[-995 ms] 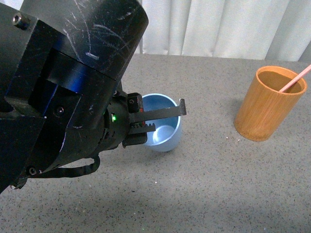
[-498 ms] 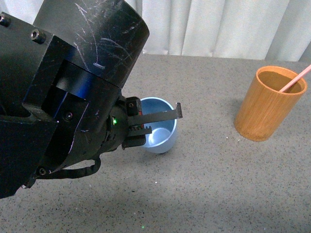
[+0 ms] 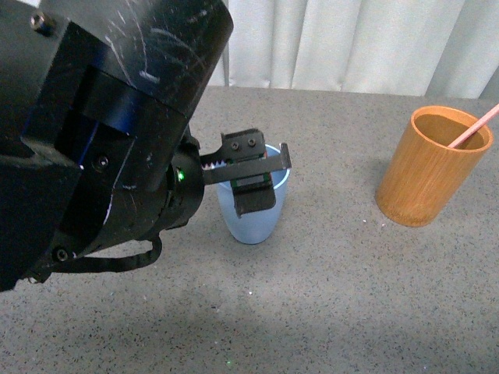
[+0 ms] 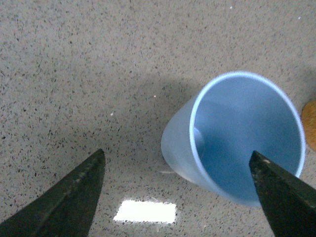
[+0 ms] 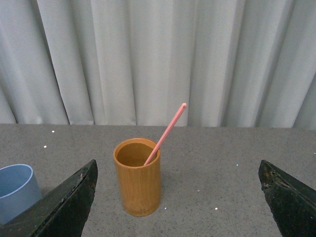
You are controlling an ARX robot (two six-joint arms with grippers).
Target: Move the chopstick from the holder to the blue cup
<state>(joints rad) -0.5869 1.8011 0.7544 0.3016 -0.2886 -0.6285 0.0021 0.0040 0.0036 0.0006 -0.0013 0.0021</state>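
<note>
The blue cup (image 3: 251,222) stands on the grey table, left of centre. My left gripper (image 3: 261,178) is open at its rim, with one finger (image 3: 248,167) across the mouth and the other just below. In the left wrist view the blue cup (image 4: 232,148) lies between the open fingers of the left gripper (image 4: 177,154), nearer one of them, and looks empty. The orange-brown holder (image 3: 431,170) stands at the right with the pink chopstick (image 3: 474,127) leaning in it. My right gripper (image 5: 177,164) is open and empty, well back from the holder (image 5: 137,183) and the chopstick (image 5: 168,131).
White curtains (image 3: 351,43) hang behind the table's far edge. My left arm's big black body (image 3: 101,132) fills the left of the front view. The blue cup also shows at the edge of the right wrist view (image 5: 15,190).
My left gripper has opened at the blue cup's rim. The cup showed its inside before; now it shows its side wall. The holder and chopstick have not moved.
</note>
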